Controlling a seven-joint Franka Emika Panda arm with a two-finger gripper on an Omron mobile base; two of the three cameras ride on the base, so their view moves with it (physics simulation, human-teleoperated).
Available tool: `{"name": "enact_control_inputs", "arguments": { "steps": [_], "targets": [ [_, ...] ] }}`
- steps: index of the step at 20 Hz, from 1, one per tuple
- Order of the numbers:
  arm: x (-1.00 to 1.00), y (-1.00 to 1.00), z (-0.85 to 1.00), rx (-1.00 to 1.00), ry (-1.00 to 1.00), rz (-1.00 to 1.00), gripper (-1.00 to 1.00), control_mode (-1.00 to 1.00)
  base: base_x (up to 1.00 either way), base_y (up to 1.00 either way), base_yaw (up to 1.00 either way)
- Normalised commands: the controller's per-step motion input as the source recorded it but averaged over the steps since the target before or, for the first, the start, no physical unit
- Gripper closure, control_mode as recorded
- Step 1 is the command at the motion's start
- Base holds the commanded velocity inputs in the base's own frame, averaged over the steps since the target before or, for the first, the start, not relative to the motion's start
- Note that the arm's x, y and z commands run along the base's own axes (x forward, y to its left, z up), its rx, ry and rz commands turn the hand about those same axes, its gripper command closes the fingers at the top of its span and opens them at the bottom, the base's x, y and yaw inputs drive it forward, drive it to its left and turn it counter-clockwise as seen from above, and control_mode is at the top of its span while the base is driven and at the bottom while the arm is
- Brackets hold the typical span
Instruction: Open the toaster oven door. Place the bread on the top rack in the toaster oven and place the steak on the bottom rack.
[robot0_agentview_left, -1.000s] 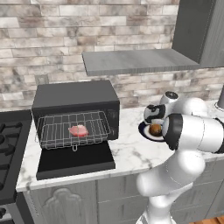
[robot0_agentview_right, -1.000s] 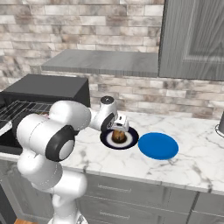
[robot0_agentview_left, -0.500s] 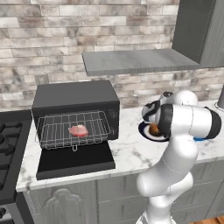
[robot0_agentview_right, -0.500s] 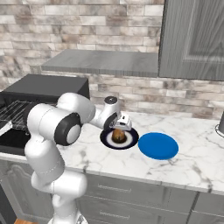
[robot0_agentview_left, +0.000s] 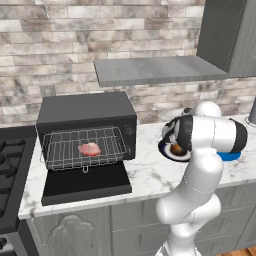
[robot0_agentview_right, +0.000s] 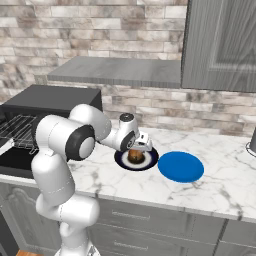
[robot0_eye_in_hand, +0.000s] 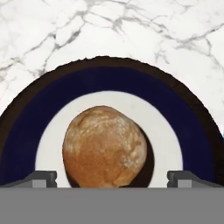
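The black toaster oven (robot0_agentview_left: 85, 115) stands at the counter's left end with its door (robot0_agentview_left: 85, 182) folded down flat. The pink steak (robot0_agentview_left: 89, 149) lies on the bottom rack (robot0_agentview_left: 107, 150), a wire grid with a small loop at its front. I cannot tell the top rack apart from it. The round brown bread (robot0_eye_in_hand: 104, 146) sits on a dark-rimmed plate (robot0_eye_in_hand: 109, 78) right of the oven. My gripper (robot0_eye_in_hand: 111, 179) hangs open just above the bread (robot0_agentview_right: 135, 156), one fingertip on each side of it, touching nothing.
A plain blue plate (robot0_agentview_right: 181, 166) lies just right of the bread's plate (robot0_agentview_right: 122, 159). A gas stove (robot0_agentview_left: 10, 165) adjoins the oven on the left. A grey shelf (robot0_agentview_left: 155, 70) and a wall cabinet (robot0_agentview_right: 220, 45) hang above the counter.
The arm has swung its elbow round and brought the open gripper down closer over the bread. The bread, the steak and the oven have not moved.
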Motion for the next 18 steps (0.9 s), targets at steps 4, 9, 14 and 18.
{"name": "enact_control_inputs", "arguments": {
  "steps": [4,9,14,18],
  "targets": [
    [0.14,0.00,-0.30,-0.07,0.01,0.01,-1.00,-1.00,0.00,0.00,0.00],
    [0.30,0.00,-0.26,-0.02,0.00,0.05,-1.00,-1.00,0.00,0.00,0.00],
    [0.29,0.00,-0.31,-0.02,0.01,0.03,1.00,-1.00,0.00,0.00,0.00],
    [0.03,-0.03,-0.30,-0.02,0.05,0.00,1.00,-1.00,0.00,0.00,0.00]
  ]
}}
